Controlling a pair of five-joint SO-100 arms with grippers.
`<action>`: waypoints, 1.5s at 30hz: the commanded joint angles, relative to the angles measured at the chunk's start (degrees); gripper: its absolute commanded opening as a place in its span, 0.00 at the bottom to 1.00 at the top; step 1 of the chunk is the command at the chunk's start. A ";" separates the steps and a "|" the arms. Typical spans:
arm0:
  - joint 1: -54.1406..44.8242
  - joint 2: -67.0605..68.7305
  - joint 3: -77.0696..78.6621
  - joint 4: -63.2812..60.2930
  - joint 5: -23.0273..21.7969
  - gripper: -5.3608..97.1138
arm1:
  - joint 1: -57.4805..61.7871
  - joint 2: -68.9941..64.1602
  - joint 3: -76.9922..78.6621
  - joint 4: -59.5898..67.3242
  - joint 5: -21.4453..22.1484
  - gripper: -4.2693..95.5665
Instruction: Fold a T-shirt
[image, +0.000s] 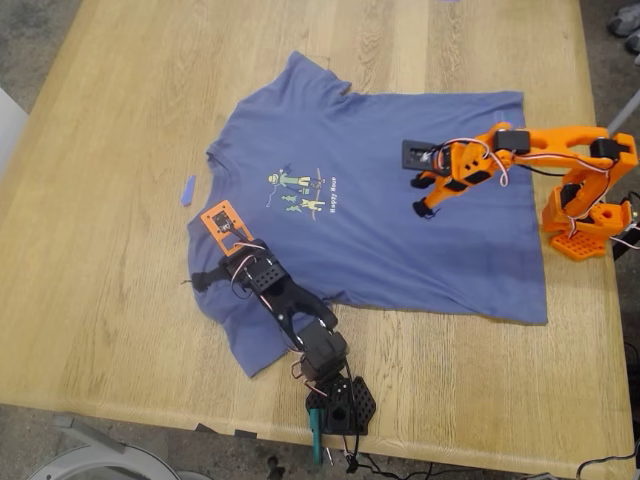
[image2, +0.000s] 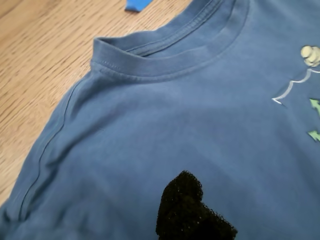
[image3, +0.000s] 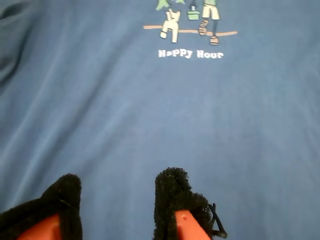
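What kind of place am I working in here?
Probably a workshop or lab bench: a plain wooden table on a grey floor, two hobby arms fixed at its edges, loose cables, and only the T-shirt spread out flat.

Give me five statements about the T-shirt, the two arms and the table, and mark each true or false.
1. The T-shirt lies spread flat on the wooden table. True.
2. The shirt is already folded in half. False: both sleeves and the hem lie open.
3. My second claw is open above the shirt's body. True.
4. The printed text reads "Happy Hour". True.
5. The small blue strip lies on top of the shirt. False: it lies on bare wood beside the collar.
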 joint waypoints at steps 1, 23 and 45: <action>-0.44 -3.96 -10.81 -4.48 0.53 0.66 | -1.14 -0.70 -4.13 -1.58 0.35 0.27; 0.97 -38.76 -48.69 0.00 -5.27 0.63 | -3.25 -7.56 -10.28 -2.46 1.05 0.27; -0.88 -50.80 -61.79 21.53 -12.13 0.55 | -0.70 -0.79 0.00 -4.66 4.31 0.27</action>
